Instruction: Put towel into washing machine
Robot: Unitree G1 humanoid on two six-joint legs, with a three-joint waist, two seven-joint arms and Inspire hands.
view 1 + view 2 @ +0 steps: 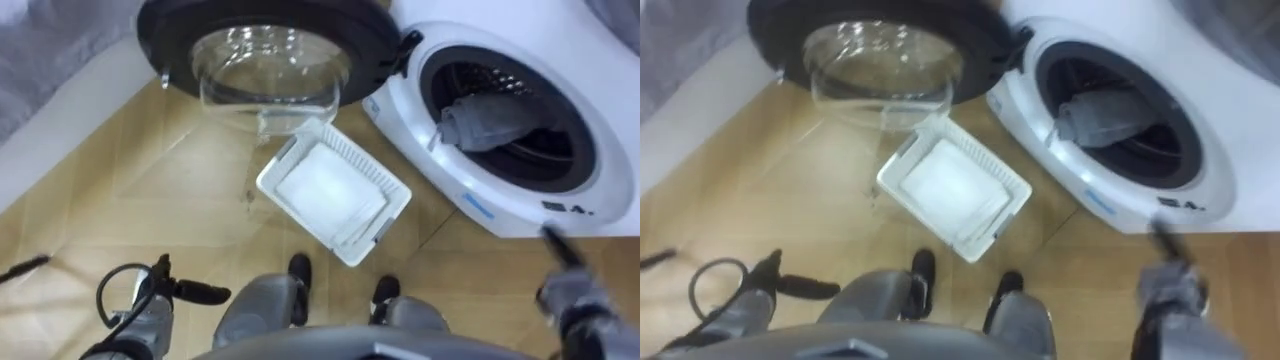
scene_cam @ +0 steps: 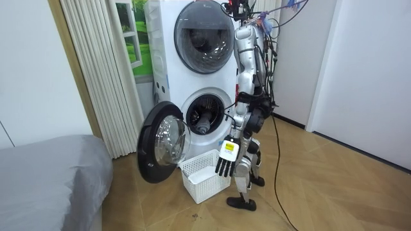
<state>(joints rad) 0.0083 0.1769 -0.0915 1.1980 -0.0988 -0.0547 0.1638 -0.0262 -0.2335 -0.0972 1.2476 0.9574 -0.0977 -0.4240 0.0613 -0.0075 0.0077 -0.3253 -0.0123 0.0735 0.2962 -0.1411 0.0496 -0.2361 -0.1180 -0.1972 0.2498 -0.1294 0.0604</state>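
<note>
A grey towel lies bunched in the mouth of the lower washing machine, partly over the drum's front rim and partly inside; it also shows as grey cloth in the room view. The round door is swung wide open to the left. I stand facing the machine with the basket in front of my feet. My left hand hangs low at my left side, fingers straight and holding nothing; in the room view this left hand points down. My right hand sits low at the right, a finger stretched toward the machine, holding nothing.
An empty white plastic basket stands on the wooden floor between the door and my feet. A second machine is stacked above the washer. A grey bed and a pleated curtain lie on the room view's left.
</note>
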